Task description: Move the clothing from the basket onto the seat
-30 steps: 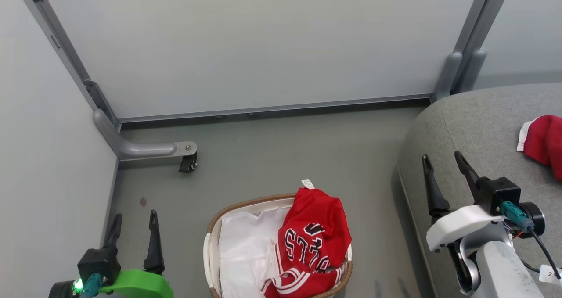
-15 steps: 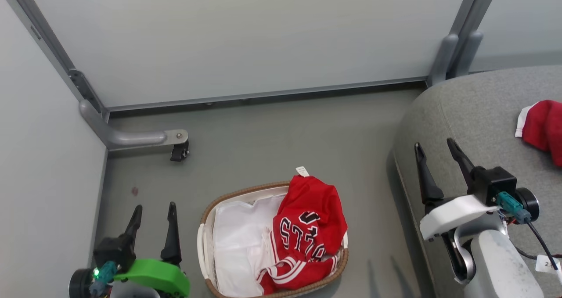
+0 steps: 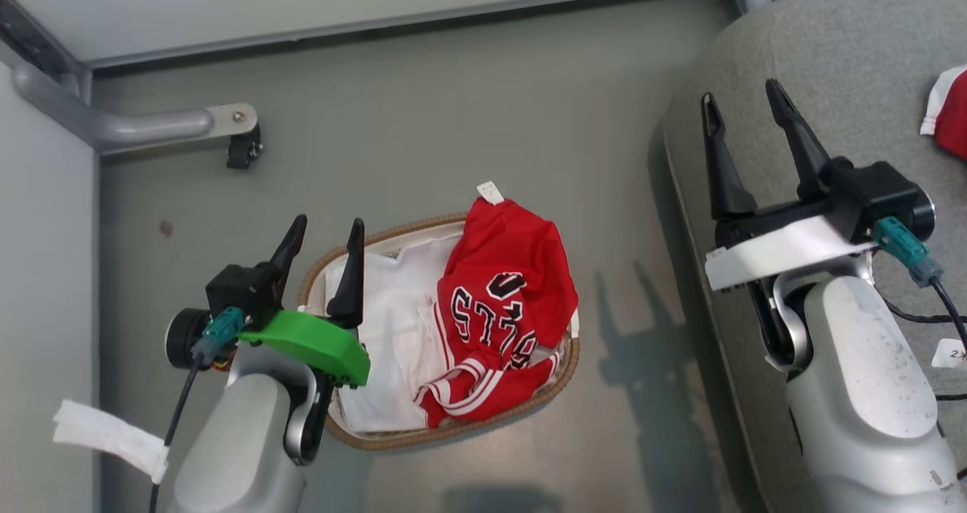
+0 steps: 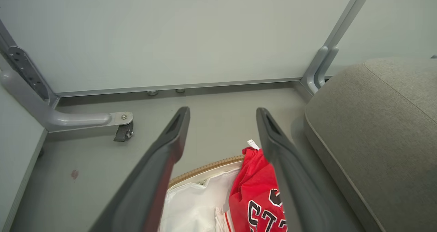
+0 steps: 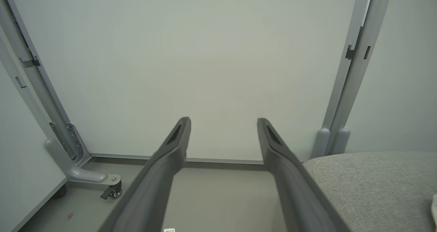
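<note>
Our left hand [image 3: 329, 220] is still moving toward the cream perforated plastic basket [image 3: 453, 424] holding the red lettered jersey [image 3: 506, 286], fingers [image 3: 349, 271] apart; our right hand [image 3: 739, 91], likewise spread, hangs over the grey fabric seat [image 3: 831, 52].

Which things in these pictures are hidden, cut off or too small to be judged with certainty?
1. Red garment on the seat: head view, cut off by the right edge; its kind is unclear.
2. Basket, left rim: head view, covered by the left gripper and its green cover.
3. Anything beneath the jersey: head view, hidden by its folds.
4. White tag: head view, print too small to read.
</note>
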You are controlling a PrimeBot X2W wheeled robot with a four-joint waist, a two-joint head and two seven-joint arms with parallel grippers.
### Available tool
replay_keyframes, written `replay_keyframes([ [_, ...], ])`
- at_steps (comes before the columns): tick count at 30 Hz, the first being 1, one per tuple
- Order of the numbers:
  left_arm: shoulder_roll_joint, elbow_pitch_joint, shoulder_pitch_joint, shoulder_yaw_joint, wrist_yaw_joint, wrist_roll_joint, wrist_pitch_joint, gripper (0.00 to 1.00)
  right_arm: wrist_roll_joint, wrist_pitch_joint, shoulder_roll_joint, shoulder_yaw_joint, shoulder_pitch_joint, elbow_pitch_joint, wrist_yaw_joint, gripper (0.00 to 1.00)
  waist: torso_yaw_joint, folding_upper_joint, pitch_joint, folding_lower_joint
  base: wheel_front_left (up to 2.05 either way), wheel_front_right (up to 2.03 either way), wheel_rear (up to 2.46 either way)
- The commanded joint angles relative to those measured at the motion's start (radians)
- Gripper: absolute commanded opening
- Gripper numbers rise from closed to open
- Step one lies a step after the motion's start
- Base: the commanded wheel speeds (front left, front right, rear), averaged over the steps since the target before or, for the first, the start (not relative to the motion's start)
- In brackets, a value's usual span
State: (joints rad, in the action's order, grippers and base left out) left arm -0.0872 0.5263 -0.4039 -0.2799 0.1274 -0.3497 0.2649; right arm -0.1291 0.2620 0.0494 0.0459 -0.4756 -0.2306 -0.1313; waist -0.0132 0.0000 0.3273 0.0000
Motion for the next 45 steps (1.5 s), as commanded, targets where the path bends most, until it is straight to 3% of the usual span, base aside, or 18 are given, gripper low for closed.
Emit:
replay_keyframes([
  [1, -0.018, 0.016, -0.041, -0.018, 0.004, -0.016, -0.001, 1.0, -0.009, 0.005, 0.003, 0.006, -0.026, 0.016, 0.001, 1.0, -0.086, 0.0, 0.168, 0.0, 0.0, 0.0, 0.0],
  [13, -0.102, 0.186, -0.277, -0.288, 0.004, -0.182, -0.001, 1.0, -0.051, 0.004, 0.003, 0.041, -0.106, 0.132, 0.001, 1.0, -0.163, 0.0, 0.376, 0.0, 0.0, 0.0, 0.0],
  [25, -0.144, 0.339, -0.475, -0.559, 0.004, -0.446, -0.024, 1.0, -0.074, 0.005, 0.003, 0.051, -0.121, 0.212, 0.001, 1.0, -0.199, 0.0, 0.512, 0.0, 0.0, 0.0, 0.0],
  [34, -0.191, 0.398, -0.58, -0.696, 0.004, -0.593, -0.08, 1.0, -0.084, 0.005, 0.003, 0.054, -0.129, 0.247, 0.001, 1.0, -0.214, 0.0, 0.574, 0.0, 0.0, 0.0, 0.0],
  [45, -0.202, 0.41, -0.6, -0.827, 0.004, -0.755, -0.185, 1.0, -0.073, 0.005, 0.003, 0.044, -0.102, 0.261, 0.001, 1.0, -0.212, 0.0, 0.593, 0.0, 0.0, 0.0, 0.0],
])
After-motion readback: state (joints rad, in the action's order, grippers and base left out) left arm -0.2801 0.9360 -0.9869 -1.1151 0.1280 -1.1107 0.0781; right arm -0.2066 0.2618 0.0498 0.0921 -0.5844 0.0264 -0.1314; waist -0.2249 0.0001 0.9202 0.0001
